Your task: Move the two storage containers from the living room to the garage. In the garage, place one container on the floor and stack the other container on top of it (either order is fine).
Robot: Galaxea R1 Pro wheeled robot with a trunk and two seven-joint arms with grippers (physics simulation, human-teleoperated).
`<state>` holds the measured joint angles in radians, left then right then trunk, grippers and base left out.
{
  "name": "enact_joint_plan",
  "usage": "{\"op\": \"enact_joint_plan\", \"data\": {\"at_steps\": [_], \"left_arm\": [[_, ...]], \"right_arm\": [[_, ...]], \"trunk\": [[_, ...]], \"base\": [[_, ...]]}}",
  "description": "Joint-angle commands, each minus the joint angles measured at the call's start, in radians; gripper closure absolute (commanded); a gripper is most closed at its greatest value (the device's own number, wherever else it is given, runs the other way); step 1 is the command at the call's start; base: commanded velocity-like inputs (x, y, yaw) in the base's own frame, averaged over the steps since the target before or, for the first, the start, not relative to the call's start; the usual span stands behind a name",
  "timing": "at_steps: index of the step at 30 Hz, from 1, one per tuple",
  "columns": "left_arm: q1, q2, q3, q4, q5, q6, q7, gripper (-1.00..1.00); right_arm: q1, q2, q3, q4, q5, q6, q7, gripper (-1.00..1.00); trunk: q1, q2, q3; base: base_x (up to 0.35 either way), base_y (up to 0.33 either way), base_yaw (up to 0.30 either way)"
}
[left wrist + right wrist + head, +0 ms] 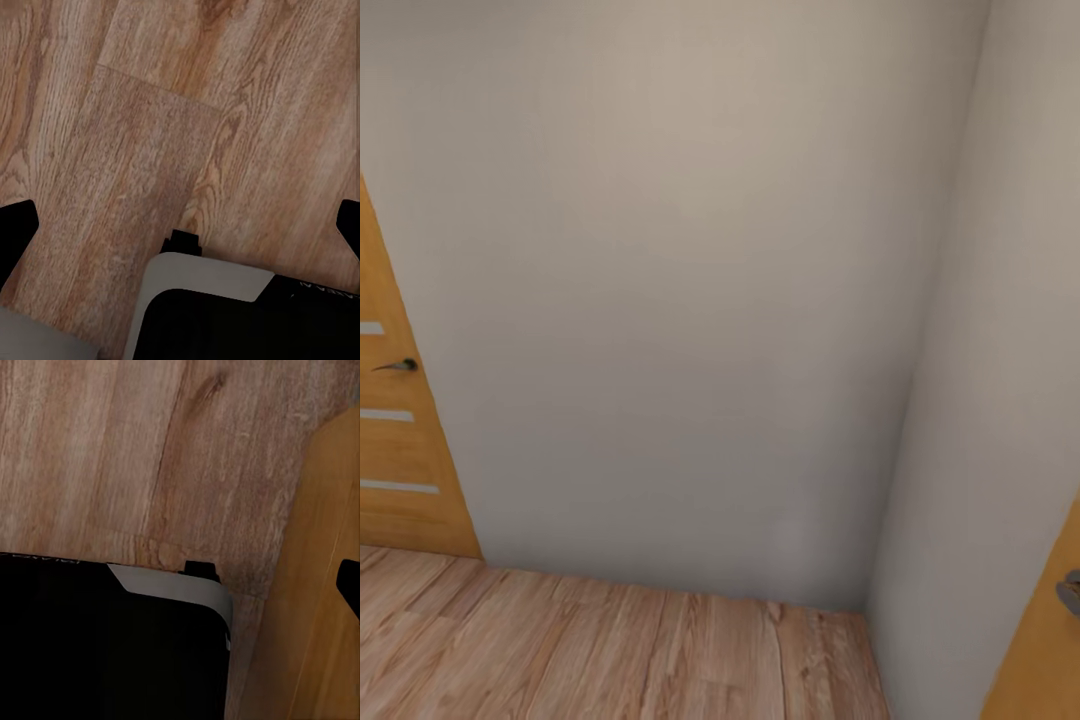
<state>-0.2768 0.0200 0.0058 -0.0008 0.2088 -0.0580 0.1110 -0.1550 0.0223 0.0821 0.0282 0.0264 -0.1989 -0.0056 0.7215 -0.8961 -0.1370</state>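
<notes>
The robot faces a bare cream wall (690, 300) meeting another wall (1000, 380) at a corner on the right, with light wood-plank floor (610, 650) below. An orange-brown door (395, 440) with a dark lever handle (400, 366) stands at the left edge, and the edge of a second orange-brown door (1050, 640) with a grey handle (1070, 592) shows at the near right. This looks like a small hallway rather than the living room or the garage, so I judge the robot to be on its way between rooms.

Neither storage container is in sight, so where they are cannot be told from here, and nothing shows that any box has reached the garage. Both tools seem to carry nothing, so as far as the pictures go, fetching, carrying and stacking all remain to be done.

The left wrist view looks down on the planks, with the robot's own grey-and-black base (225, 307) below the left tool (184, 225); its dark fingertips (16, 225) sit at the opposite edges of the picture, spread wide apart, with nothing between them and touching nothing. In the right wrist view a dark fingertip (349, 583) of the right tool hangs before the orange door panel (322, 585); its partner is not visible, so I cannot tell how far that tool is open. Nothing appears held there.
</notes>
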Motion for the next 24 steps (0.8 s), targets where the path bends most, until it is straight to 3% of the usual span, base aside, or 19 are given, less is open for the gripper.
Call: {"op": "enact_joint_plan", "data": {"at_steps": [1, 10, 18, 24], "left_arm": [[-0.001, 0.0, 0.0, 0.001, 0.006, -0.003, 0.001, -1.0], [-0.001, 0.0, 0.0, 0.001, 0.006, -0.003, 0.001, -1.0], [-0.001, 0.0, 0.0, 0.001, 0.006, -0.003, 0.001, -1.0], [-0.001, 0.0, 0.0, 0.001, 0.006, -0.005, 0.001, -1.0]], "right_arm": [[-0.002, 0.0, 0.007, 0.003, 0.001, -0.005, -0.001, -1.0], [-0.002, -0.001, 0.007, 0.003, 0.001, -0.005, -0.001, -1.0], [-0.002, -0.001, 0.007, 0.003, 0.001, -0.005, -0.002, -1.0], [-0.002, -0.001, 0.007, 0.003, 0.001, -0.005, -0.002, -1.0]], "trunk": [[0.001, -0.001, -0.001], [0.001, -0.001, -0.001], [0.001, -0.001, -0.001], [0.001, -0.001, -0.001]], "base": [[0.321, 0.0, 0.0], [0.321, 0.0, 0.031], [0.31, 0.0, 0.24], [0.083, 0.0, 0.27]]}}
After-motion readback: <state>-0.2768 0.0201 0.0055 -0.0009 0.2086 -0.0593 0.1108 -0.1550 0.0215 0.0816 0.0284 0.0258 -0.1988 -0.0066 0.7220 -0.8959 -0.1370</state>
